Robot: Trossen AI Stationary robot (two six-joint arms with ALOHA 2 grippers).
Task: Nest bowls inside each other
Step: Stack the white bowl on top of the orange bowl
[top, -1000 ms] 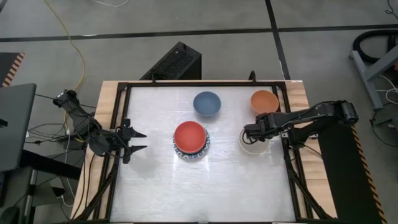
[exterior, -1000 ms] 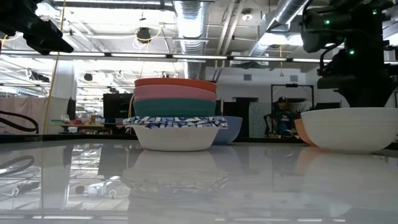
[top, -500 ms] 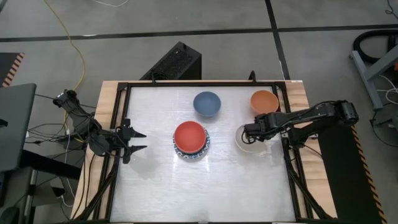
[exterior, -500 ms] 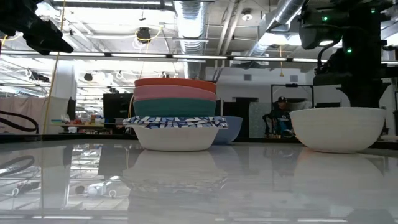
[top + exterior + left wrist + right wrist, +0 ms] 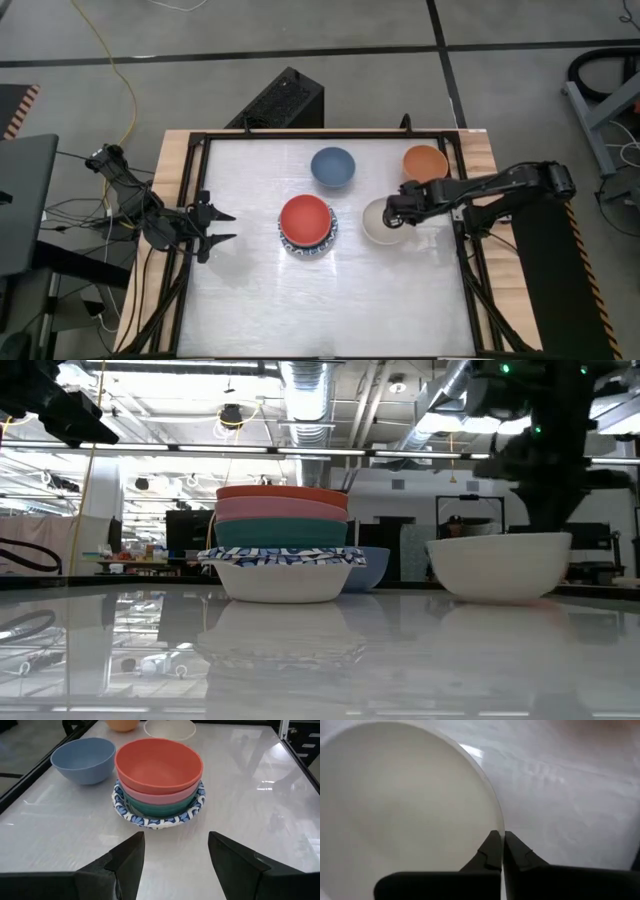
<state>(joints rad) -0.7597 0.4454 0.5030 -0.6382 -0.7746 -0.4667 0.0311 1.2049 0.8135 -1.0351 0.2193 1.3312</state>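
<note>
A glossy white table (image 5: 300, 300) framed by black rails sits on a grey concrete floor (image 5: 300, 30). A yellow cable (image 5: 118, 75) trails past a black box (image 5: 280, 100) behind it; overhead ducts (image 5: 310, 385) and strip lights fill the workshop beyond.

Table (image 5: 260, 290) glossy white, wood edges; cream bowl (image 5: 376, 220) smooth, matt, perhaps plastic.

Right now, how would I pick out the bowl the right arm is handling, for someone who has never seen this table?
Start at the stack of bowls with the red one on top, mid-table. Just right of it sits the cream bowl, its rim pinched by the right gripper. It is the only plain pale one; the blue bowl and orange bowl sit farther back.
</note>
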